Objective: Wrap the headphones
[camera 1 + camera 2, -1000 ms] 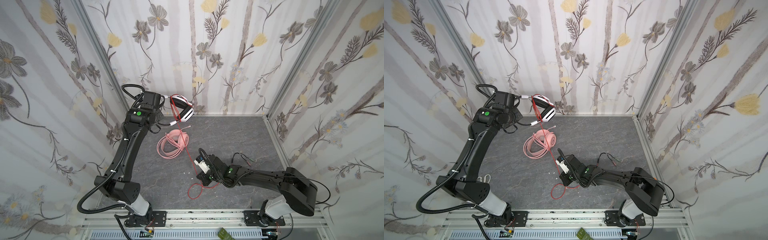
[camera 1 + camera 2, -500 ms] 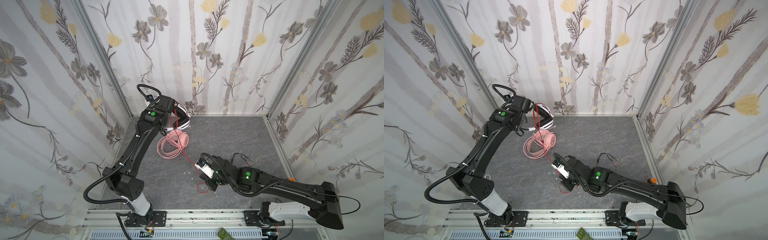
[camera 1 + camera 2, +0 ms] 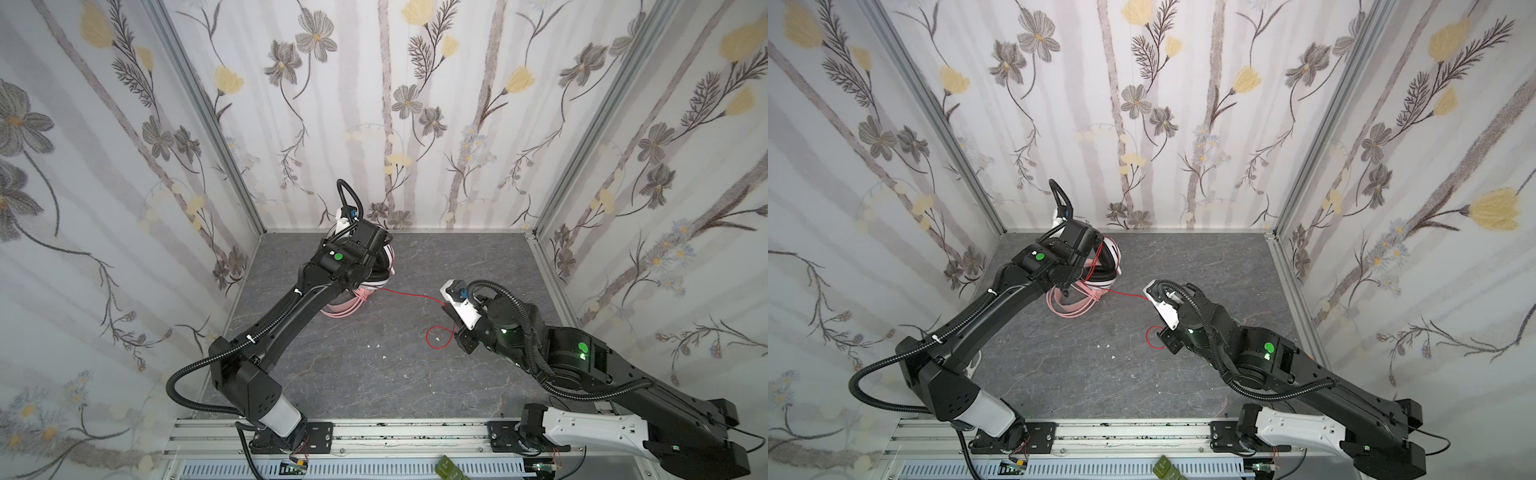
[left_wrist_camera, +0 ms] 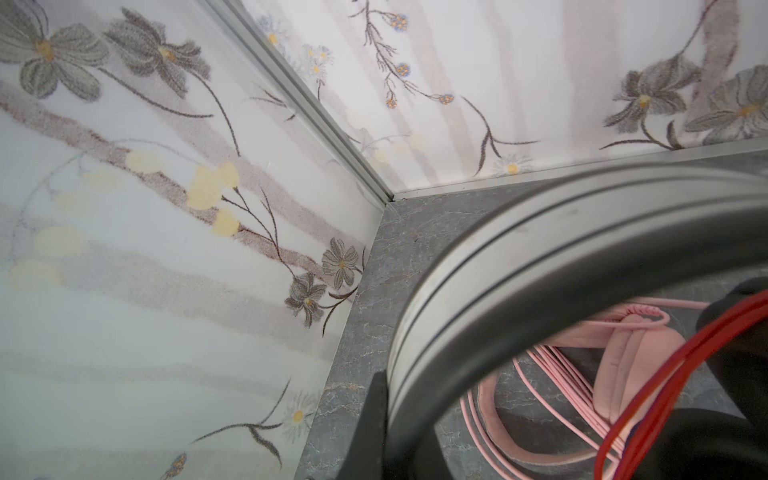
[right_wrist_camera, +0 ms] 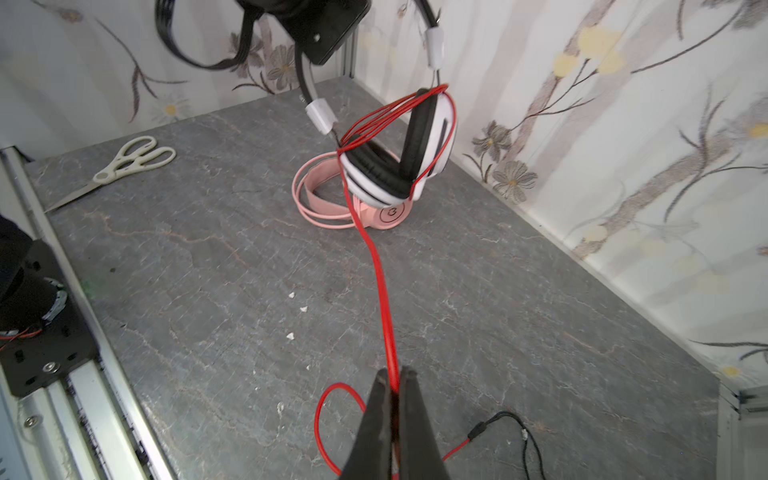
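My left gripper (image 5: 318, 48) is clamped on the headband of the white-and-black headset (image 5: 399, 166), holding it up near the back corner. Its earcups hang just over the pink headset (image 5: 328, 203), which lies on the table (image 5: 208, 270) with its own cord coiled round it (that one looks done to me; whether the two touch, I can't tell). My right gripper (image 5: 395, 384) is pinched tight on the red cable (image 5: 382, 291), which runs taut from the cups to my fingertips. Several red turns already cross the cups, so I'd say I'm mid-wind on this one. A loose loop and the plug end lie behind my pinch. Next, I reckon: carry the line round the cups without slack, then regrip further down the tail. The scissors (image 5: 120, 166) lie well clear.
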`<state>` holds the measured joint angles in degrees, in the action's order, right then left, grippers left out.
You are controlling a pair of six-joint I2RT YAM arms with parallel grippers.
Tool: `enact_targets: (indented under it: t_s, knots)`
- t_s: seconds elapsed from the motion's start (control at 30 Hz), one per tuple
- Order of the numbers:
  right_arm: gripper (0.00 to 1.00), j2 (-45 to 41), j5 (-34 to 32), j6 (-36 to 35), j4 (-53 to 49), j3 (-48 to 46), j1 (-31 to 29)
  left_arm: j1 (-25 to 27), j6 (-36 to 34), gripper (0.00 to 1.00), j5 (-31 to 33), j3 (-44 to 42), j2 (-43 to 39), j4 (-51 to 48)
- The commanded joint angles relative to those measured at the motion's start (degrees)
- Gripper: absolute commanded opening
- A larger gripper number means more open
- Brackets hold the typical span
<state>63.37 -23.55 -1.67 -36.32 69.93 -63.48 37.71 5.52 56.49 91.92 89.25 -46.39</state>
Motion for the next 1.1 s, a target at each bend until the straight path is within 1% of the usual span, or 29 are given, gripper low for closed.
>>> enact_targets:
  t_s: [0.0, 0.03, 0.13, 0.23, 0.3, 0.33, 0.4, 0.53, 0.6, 0.77, 0.9, 1.07]
  knots:
    - [0.0, -0.78, -1.67, -2.15, 0.36, 1.48, 2.98, 2.53, -6.99, 0.0, 1.61, -2.44, -2.15, 7.68]
    - [0.0, -0.88, -0.96, -2.44, 0.66, 1.86, 4.4, 3.46, -8.14, 0.0, -0.25, -3.02, -2.76, 7.35]
    - [0.0, -0.85, 0.4, -3.08, 1.63, 2.42, 7.44, 6.22, -11.44, 0.0, -9.19, -5.38, -5.67, 5.89]
    - [0.0, -0.18, 1.79, -3.38, 2.4, 2.5, 11.33, 8.82, -12.21, 0.0, -15.49, -8.18, -9.35, 5.66]
    - [0.0, 0.41, 3.55, -2.83, 2.75, 2.57, 14.46, 10.06, -12.13, 0.0, -21.32, -10.94, -12.08, 5.14]
    - [0.0, 0.59, 4.6, -2.45, 3.02, 2.49, 15.54, 10.58, -12.02, 0.0, -23.52, -11.71, -13.14, 4.93]
    - [0.0, 1.09, 7.92, -1.73, 3.9, 2.02, 20.34, 11.77, -11.85, 0.0, -28.18, -13.32, -15.55, 4.15]
    - [0.0, 2.77, 14.26, -0.7, 5.67, 1.06, 26.15, 14.58, -11.91, 0.0, -35.74, -15.77, -19.71, 3.69]
    - [0.0, 3.91, 17.78, -0.4, 7.54, -0.24, 28.7, 15.92, -11.53, 0.0, -37.26, -16.16, -20.88, 3.44]
    - [0.0, 6.59, 25.46, 1.66, 11.91, -2.91, 33.1, 16.7, -10.73, 0.0, -41.7, -15.79, -22.45, 3.26]
    - [0.0, 8.7, 30.5, 3.13, 14.7, -5.53, 34.92, 16.69, -9.61, 0.0, -44.26, -14.95, -23.11, 3.75]
    - [0.01, 10.35, 36.45, 5.66, 18.37, -10.18, 35.63, 16.69, -6.94, 0.0, -48.81, -13.74, -24.33, 5.9]
